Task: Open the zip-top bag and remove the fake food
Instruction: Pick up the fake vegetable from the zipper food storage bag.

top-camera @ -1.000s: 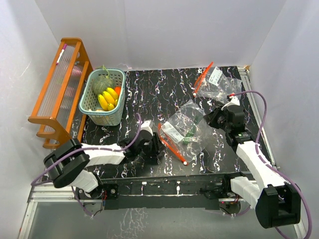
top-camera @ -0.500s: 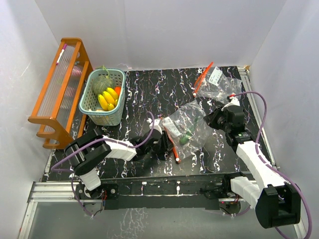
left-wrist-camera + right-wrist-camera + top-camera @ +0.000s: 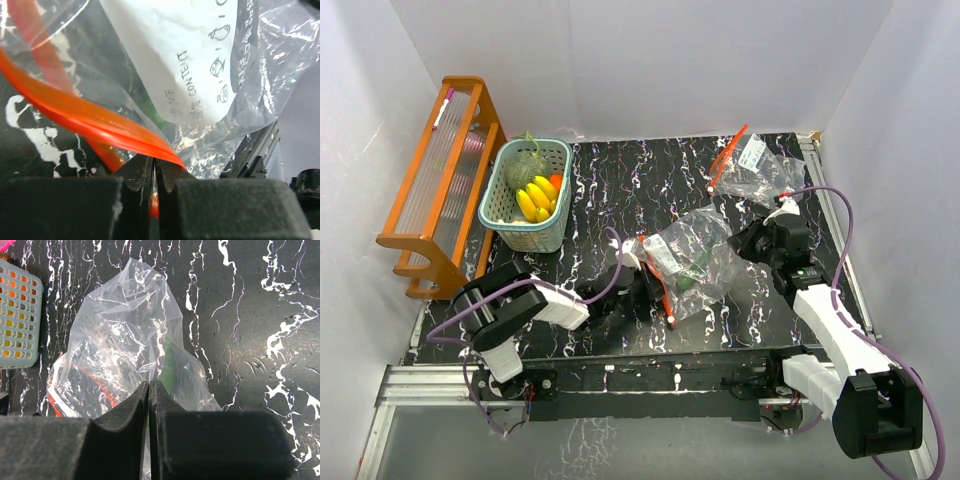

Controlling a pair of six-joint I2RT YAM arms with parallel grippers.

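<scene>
The clear zip-top bag (image 3: 698,250) lies crumpled mid-table, and its orange-red zip strip (image 3: 664,292) faces my left arm. My left gripper (image 3: 651,287) is shut on that strip (image 3: 75,112), which runs between its jaws (image 3: 154,172). My right gripper (image 3: 739,243) is shut on the bag's opposite corner, with film pinched between its jaws (image 3: 150,390). A green piece of fake food (image 3: 169,365) shows inside the bag (image 3: 125,330). More fake food, including a yellow banana bunch (image 3: 535,198), sits in the teal basket (image 3: 508,232).
A second clear bag (image 3: 752,166) with an orange zip lies at the back right. An orange wooden rack (image 3: 438,190) stands along the left wall beside the basket. White walls close in the black marbled table (image 3: 620,190).
My left gripper moved right to the bag's zip edge and shut on the strip. The bag bunched up slightly toward the right. The right arm held still.
</scene>
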